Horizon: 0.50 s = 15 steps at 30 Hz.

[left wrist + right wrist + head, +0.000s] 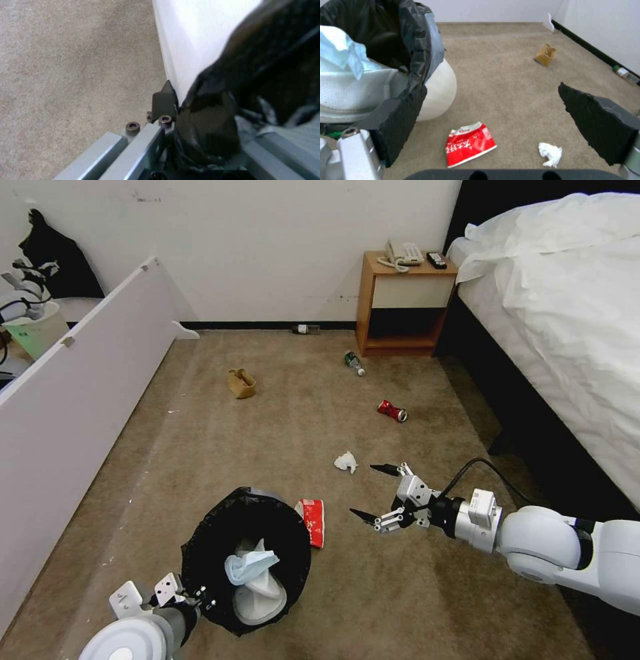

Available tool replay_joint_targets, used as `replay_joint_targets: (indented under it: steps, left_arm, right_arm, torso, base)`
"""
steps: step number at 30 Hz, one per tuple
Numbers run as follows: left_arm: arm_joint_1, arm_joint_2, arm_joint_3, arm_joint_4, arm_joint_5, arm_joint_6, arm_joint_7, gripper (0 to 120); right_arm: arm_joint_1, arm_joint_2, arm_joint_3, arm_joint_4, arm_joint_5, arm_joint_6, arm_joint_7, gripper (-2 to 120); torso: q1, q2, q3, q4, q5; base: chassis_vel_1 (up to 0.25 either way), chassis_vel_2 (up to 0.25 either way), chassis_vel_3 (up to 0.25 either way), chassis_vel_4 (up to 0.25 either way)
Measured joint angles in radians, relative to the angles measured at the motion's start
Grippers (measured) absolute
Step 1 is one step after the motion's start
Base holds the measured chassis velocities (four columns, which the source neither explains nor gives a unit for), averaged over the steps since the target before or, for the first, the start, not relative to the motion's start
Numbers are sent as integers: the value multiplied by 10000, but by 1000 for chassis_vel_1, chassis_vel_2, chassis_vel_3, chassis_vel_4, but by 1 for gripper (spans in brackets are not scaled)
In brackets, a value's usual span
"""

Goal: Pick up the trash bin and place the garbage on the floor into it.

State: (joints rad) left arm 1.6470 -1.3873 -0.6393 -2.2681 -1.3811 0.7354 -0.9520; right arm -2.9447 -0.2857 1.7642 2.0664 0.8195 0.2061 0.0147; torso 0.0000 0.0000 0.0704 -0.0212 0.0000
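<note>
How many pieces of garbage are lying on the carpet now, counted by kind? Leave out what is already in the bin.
Red packet: 1
White tissue: 1
Red can: 1
Bottles: 2
Brown paper bag: 1
Total: 6

Beige-brown carpeted floor (pixel 220 460), bearing scattered litter: red packet (pixel 313 521) beside the bin, white tissue (pixel 346 462) near mid-floor, red can (pixel 392 411) farther off, green-labelled bottle (pixel 354 362) before the nightstand (pixel 404 307), brown paper bag (pixel 241 383), and a second bottle (pixel 305 329) against the wall.
</note>
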Motion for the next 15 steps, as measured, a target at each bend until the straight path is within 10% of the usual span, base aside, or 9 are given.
replay_joint_targets:
  steps: [15]
  left_arm:
    - [-16,-51,12,88,-10,0,56,0]
  right_arm:
    - [0,-38,-4,-41,-26,-25,-38,100]
  torso:
    - [0,0,0,0,0]
  base:
    - [0,0,0,0]
